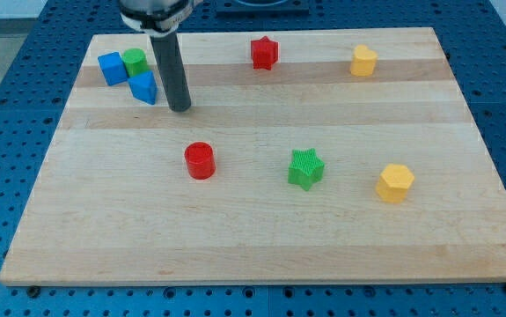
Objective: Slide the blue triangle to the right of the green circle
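Observation:
The blue triangle (144,87) lies near the view's top left, just below and slightly right of the green circle (135,61). A blue cube (112,68) sits touching the green circle on its left. My tip (180,108) is on the board just right of the blue triangle and a little lower, with a small gap between them. The rod rises from the tip toward the view's top.
On the wooden board (261,220): a red star (264,52) at the top middle, a yellow block (363,61) at the top right, a red cylinder (200,160), a green star (305,168) and a yellow hexagon (394,182) lower down.

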You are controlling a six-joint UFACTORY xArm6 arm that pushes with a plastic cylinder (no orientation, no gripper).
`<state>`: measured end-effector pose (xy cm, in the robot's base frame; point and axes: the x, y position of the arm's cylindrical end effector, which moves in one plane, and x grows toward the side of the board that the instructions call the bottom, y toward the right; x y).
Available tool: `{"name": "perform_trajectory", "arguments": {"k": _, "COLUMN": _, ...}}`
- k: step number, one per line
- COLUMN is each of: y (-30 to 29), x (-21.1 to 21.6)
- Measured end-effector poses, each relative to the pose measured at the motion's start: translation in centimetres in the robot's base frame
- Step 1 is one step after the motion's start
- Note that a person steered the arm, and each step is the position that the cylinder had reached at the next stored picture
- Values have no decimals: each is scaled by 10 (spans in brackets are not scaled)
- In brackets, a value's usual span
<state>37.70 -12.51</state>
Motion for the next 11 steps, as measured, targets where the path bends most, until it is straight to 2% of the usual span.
{"name": "perform_trajectory", "arguments": {"k": 1, "y": -2, "x": 10}}
{"name": "perform_trajectory", "arguments": {"k": 2, "y": -49, "x": 41}}
{"name": "perform_trajectory", "arguments": {"k": 3, "y": -54, "x": 42}}
{"name": "perform_trajectory", "arguments": {"k": 4, "y": -58, "x": -14}}
{"name": "perform_trajectory", "arguments": {"k": 6, "y": -50, "x": -25}}
{"name": "perform_trajectory", "arguments": {"k": 7, "y": -35, "x": -64}}
{"name": "perform_trajectory", "arguments": {"k": 11, "y": -34, "x": -76}}
